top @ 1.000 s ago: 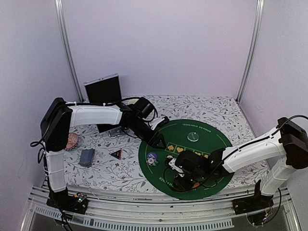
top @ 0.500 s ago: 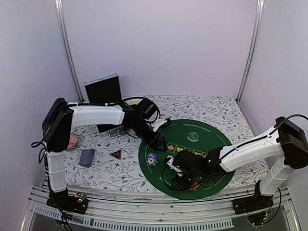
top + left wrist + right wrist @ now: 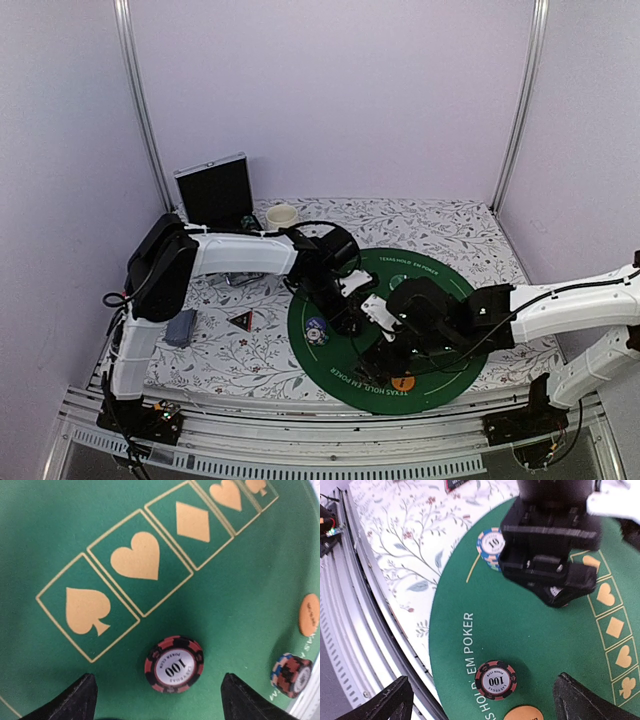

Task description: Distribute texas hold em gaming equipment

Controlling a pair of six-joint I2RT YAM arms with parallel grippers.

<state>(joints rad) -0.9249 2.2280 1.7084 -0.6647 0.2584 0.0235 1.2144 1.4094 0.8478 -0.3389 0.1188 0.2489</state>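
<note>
Both sets of fingers have just been opened. The left fingers (image 3: pixel 80 700) are seen spread wide w/ a dark red chip (image 3: pixel 174 664) lying free btwn them on the green mat (image 3: pixel 520 630), just beside the spade box (image 3: pixel 86 610). The right fingers (image 3: pixel 385 705) are released over a second dark red chip (image 3: pixel 495 680), set by the mat's near edge next to the orange disc (image 3: pixel 403 383). The second chip is judged delivered, the first about to be picked up (nothing is gripped now). The blue-white stack (image 3: pixel 317 329) sits at the mat's left edge. The cards (image 3: pixel 181 327) and triangular token (image 3: pixel 240 320), toward the surface's (image 3: pixel 450 225) near-left corner, are prob. still to be dealt out.
</note>
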